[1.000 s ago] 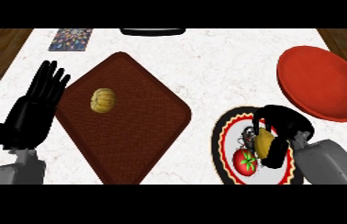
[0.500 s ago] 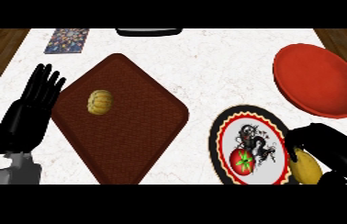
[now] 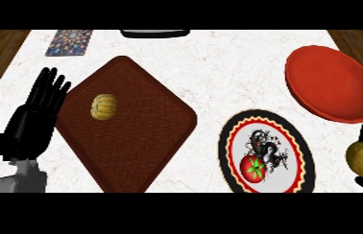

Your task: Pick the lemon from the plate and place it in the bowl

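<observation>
My right arm has pulled back and to the right since a moment ago. Then my right hand sat over the plate (image 3: 228,156) with the lemon (image 3: 355,155) in it. Now the hand has slid almost out of the picture, and only a slice of the yellow lemon shows at the right edge, below the middle. I can see only small bits of my right hand, so I judge it is holding the lemon, but I cannot check.

The lemon is off the plate. The plate, at the lower right, has only a tomato (image 3: 254,167) on it.

The red bowl (image 3: 330,84) is at the upper right. It lies straight up the picture from the lemon, with a bit of white counter (image 3: 212,65) between them. So my next move should be up the picture and a little to the left, until the lemon is over the bowl's middle. Too little shift to the left might bring it down on the rim.

My left hand (image 3: 37,111) rests at the left edge, fingers straight and apart, holding nothing. It is far from the bowl. Next to it is a brown mat (image 3: 142,132) with a small pumpkin (image 3: 103,106) on it.
</observation>
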`<state>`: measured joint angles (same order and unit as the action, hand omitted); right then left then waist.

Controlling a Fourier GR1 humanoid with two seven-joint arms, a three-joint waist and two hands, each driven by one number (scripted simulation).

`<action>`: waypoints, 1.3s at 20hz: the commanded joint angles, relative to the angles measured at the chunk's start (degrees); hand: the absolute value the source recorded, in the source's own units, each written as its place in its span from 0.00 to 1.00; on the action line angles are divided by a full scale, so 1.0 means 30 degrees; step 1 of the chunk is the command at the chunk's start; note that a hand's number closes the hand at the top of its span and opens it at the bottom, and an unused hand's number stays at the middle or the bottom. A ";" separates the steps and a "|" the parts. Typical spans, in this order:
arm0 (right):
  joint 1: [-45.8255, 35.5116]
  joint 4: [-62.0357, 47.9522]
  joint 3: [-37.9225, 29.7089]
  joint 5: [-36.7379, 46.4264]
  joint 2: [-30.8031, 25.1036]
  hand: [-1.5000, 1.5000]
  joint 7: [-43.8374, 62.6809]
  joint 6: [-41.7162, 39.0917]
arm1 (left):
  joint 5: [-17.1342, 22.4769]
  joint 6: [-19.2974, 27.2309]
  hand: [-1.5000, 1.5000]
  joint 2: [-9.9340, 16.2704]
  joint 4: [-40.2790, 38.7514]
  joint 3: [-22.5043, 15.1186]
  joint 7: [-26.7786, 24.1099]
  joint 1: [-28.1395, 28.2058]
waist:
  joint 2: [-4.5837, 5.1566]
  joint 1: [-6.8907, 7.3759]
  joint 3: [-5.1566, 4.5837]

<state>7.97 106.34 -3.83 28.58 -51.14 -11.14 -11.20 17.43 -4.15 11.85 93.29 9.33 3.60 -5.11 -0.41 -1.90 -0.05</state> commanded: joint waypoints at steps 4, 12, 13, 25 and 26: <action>-0.0916 0.0558 -0.4844 -0.2003 -0.0468 1.00 0.2323 -0.1181 | 0.0353 -0.0778 0.50 0.0151 -0.1144 0.0280 -0.0506 -0.0675 | 0.0116 0.0440 -0.0001; -0.5054 -0.6245 -0.5697 -0.2835 0.0026 1.00 0.1092 -0.1477 | -0.0839 0.0332 0.50 -0.0933 -0.0286 -0.1012 -0.0083 -0.1057 | 0.0197 0.0859 0.0026; -0.5460 -0.6235 -0.4327 -0.1421 0.1327 1.00 0.1564 -0.0117 | 0.0205 -0.0490 0.50 -0.0053 -0.0619 -0.0088 0.0500 -0.1191 | 0.0199 0.0910 0.0024; -1.5486 -2.0024 -0.2728 0.0813 0.2027 1.00 -0.2398 0.1628 | -0.0823 -0.0005 0.50 -0.0727 -0.1534 -0.0726 -0.0046 -0.2080 | 0.0371 0.1364 0.0039; -1.5287 -2.1187 -0.2601 0.1402 0.2090 1.00 -0.3483 0.2301 | -0.0607 0.0239 0.50 -0.0824 -0.0761 -0.0999 0.0990 -0.2332 | 0.0345 0.1315 0.0048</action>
<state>-31.91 53.63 -13.65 28.95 -46.76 -17.53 -8.00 16.44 -5.10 10.63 91.16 7.64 4.88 -9.97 0.55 2.03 0.05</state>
